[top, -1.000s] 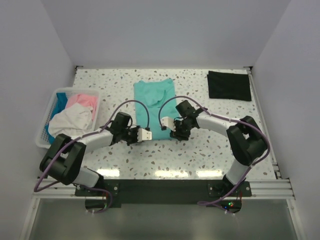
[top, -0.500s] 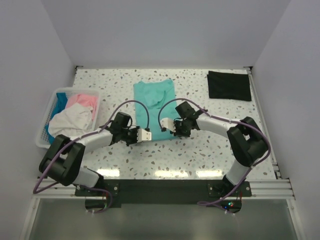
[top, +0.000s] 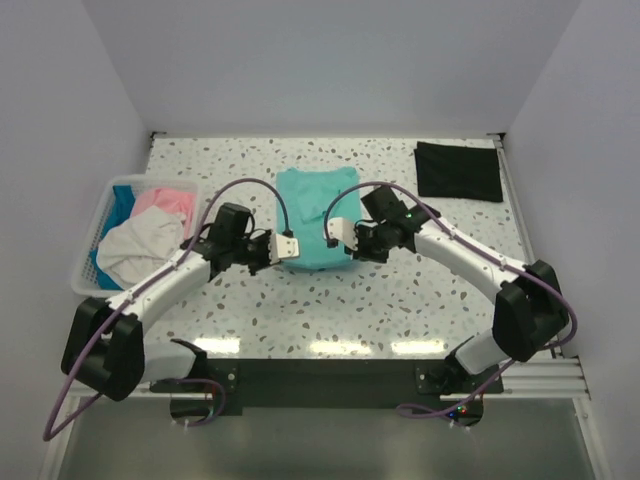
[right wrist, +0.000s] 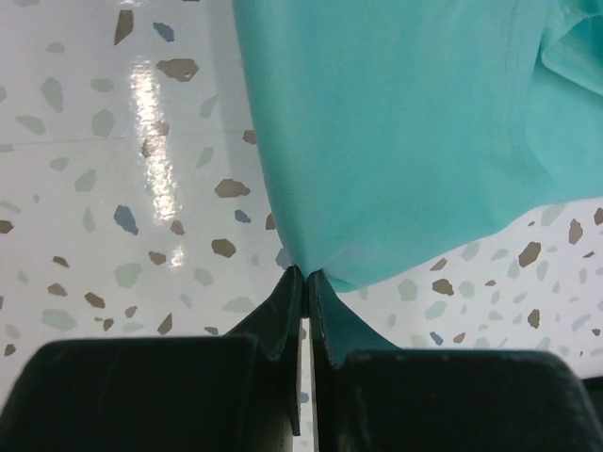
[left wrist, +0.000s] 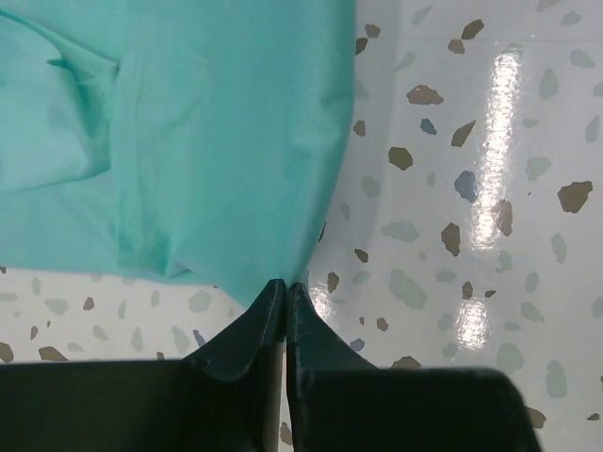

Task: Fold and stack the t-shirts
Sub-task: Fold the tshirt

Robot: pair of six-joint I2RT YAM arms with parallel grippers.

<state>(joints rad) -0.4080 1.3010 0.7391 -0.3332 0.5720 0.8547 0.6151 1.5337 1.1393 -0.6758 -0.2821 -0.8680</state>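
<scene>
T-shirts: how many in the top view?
5. Teal-green t-shirt mid-table; black t-shirt at the far right; pink t-shirt, white t-shirt and blue t-shirt piled in the basket on the left. More could be hidden under that pile.

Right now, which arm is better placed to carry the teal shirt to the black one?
Right, probably: the right gripper is shut on the teal t-shirt's near corner, and the black t-shirt lies on that side, far right.
</scene>
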